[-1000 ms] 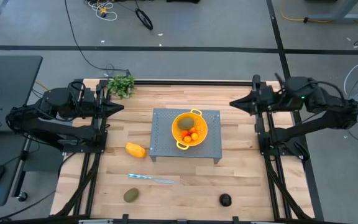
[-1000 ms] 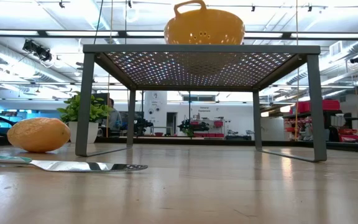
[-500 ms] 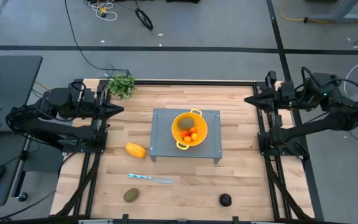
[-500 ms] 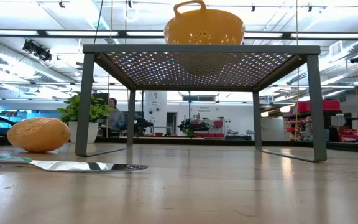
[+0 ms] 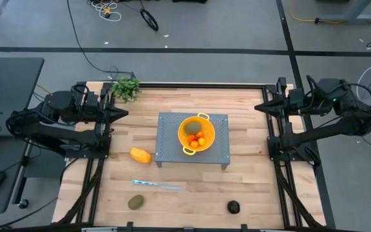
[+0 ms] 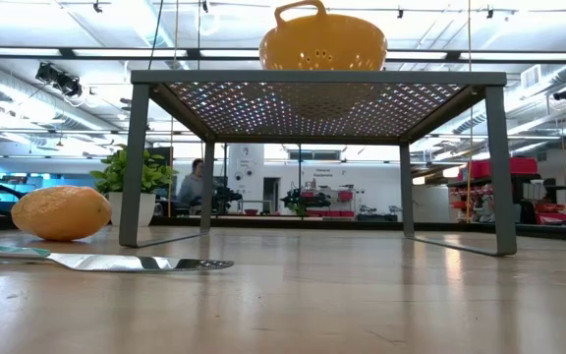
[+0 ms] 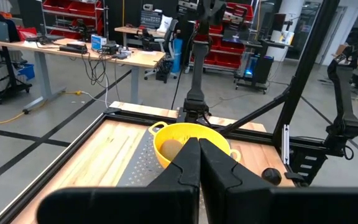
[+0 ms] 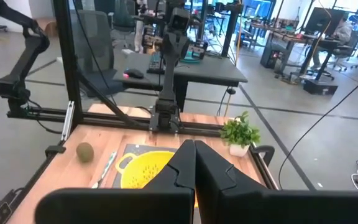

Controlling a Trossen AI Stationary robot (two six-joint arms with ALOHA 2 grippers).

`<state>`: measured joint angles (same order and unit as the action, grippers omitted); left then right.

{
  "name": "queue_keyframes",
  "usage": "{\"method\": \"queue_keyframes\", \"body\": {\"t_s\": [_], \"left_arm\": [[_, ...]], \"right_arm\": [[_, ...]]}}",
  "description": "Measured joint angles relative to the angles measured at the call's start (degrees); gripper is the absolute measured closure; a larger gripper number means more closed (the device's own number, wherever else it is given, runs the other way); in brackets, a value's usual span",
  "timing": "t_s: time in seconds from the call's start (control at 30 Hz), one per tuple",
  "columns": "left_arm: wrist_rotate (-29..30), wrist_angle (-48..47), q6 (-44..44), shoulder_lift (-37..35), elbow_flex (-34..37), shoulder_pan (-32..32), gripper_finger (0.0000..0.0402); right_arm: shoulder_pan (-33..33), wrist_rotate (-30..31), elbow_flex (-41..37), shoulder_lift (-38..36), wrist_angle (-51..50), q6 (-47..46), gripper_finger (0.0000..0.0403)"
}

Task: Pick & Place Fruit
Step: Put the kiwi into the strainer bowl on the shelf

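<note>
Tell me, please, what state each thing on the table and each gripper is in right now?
Left gripper: shut, empty, at the table's left edge.
Right gripper: shut, empty, at the right edge.
Yellow colander: upright on the grey rack, holding fruit.
Yellow-orange fruit: loose on the table.
Knife: lying flat.

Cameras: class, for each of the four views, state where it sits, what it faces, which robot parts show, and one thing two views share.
High: overhead, straight down; both arms flank the table.
Low: table height, facing the room; no robot part shows.
Left wrist: faces the colander past the shut left end effector.
Right wrist: faces the colander past the shut right end effector.
Shared: high and low both show the knife.
</note>
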<state>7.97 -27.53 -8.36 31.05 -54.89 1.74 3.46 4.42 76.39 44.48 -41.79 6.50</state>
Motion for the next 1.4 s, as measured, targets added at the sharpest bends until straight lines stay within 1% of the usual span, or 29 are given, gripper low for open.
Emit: {"method": "queue_keyframes", "body": {"t_s": [0.13, 0.3, 0.6, 0.87, 1.13, 1.27, 1.4], "left_arm": [[0.0, 0.0, 0.0, 0.0, 0.0, 0.0, 0.0400], [0.3, 0.0, 0.3, 0.0, 0.0, 0.0, 0.0400], [0.3, 0.0, 0.2, 0.0, 0.0, 0.0, 0.0400], [0.2, 0.0, 0.7, 0.0, 0.0, 0.0, 0.0400], [-0.4, 0.0, 1.4, 0.0, 0.0, 0.0, 0.0400], [-2.2, 0.0, 0.7, 0.5, 0.0, 0.0, 0.0400], [-6.5, -1.9, -1.3, 3.1, 0.0, 0.0, 0.0400]], "right_arm": [[0.0, 1.3, -4.4, -1.3, 2.3, -0.7, 0.0401], [0.0, 1.4, -10.0, -3.6, 6.8, -1.5, 0.0401], [0.0, 1.4, -16.6, -11.3, 10.4, -2.6, 0.0401], [0.0, 1.5, -19.3, -17.0, 10.9, -2.6, 0.0401], [0.0, 1.5, -19.4, -18.1, 10.9, -2.6, 0.0401], [0.0, 1.5, -19.4, -18.0, 10.8, -2.6, 0.0401], [0.0, 1.5, -19.4, -18.0, 10.8, -2.6, 0.0401]]}}
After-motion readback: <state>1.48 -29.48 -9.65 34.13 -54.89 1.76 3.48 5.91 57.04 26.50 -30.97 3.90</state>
